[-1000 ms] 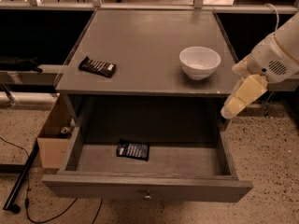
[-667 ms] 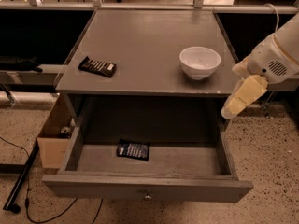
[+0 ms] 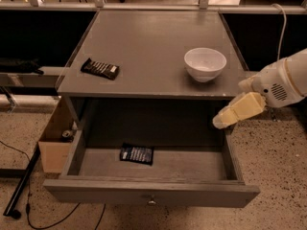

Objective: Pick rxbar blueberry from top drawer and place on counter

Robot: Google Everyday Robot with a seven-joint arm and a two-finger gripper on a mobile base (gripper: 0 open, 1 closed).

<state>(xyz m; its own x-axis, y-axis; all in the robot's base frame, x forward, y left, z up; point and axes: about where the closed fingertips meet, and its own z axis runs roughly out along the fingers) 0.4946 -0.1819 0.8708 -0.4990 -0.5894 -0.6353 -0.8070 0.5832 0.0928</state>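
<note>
The drawer stands pulled out below the counter, at the counter's 6 o'clock, with its front panel and small knob toward the camera. The rxbar lies flat on the drawer floor, at about 9 o'clock from the floor's middle, its navy wrapper with white print facing up; it touches no wall and nothing else lies beside it. The gripper hangs in the air over the drawer's right wall near the back corner, just below the counter's front edge, at roughly 2 o'clock from the rxbar and well apart from it. It slants down toward 8 o'clock from the white arm, which enters from the right edge of the view. It holds nothing and touches nothing (whether it is parted or closed I cannot tell, since it shows as one cream block). On the counter a white bowl stands upright at about 4 o'clock from the counter's middle, near the front right corner and at 11 o'clock from the gripper. A dark bar with a pale end patch lies at 8 o'clock, close to the left edge. On the speckled floor, at the drawer's 9 o'clock, sits an open cardboard box.
</note>
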